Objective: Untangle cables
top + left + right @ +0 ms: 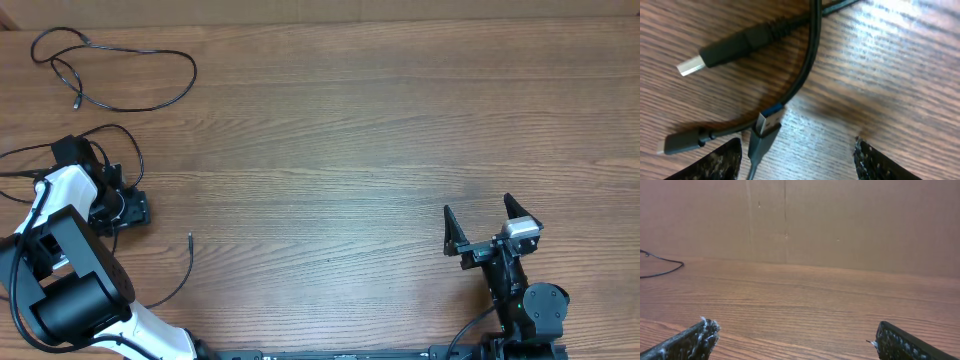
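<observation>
A: Where are the cables rn?

B: All on the left half of the wooden table (350,150). One loose cable (194,72) lies alone in an open loop at the far-left corner, well apart from the rest. A small bunch of cables (118,126) sits right at the left gripper (128,207), w/ a loop arcing out beyond it. One more thin cable end (190,245) lies just beside the left arm, nearer the base.

A: What does the left wrist cam give?

B: Three plugs on the wood. A USB-A plug (715,52) w/ a bare metal shell lies up top, tip pointing to the picture's left. A blue-tongued USB plug (765,129) sits low in the frame, and its tip meets a black cord (810,60). That cord curves down from the top edge and seems to end in a small plug (682,142) at lower left. It also crosses the USB-A plug's own cord near the top.

A: Left gripper state?

B: Released, w/ fingers (715,162) spread wide and bare wood between them. The blue-tongued plug lies between them, just beside the finger on the picture's left. Can't tell if it touches, but nothing's clamped.

A: And the right gripper (490,228)?

B: Also released, jaws wide apart, grasping nothing. It's over bare table on the right side, well apart from every cable. Its wrist cam shows both fingers (690,342) at the bottom corners, a cardboard wall (840,220) behind the table and a bit of cable at the far-left edge
</observation>
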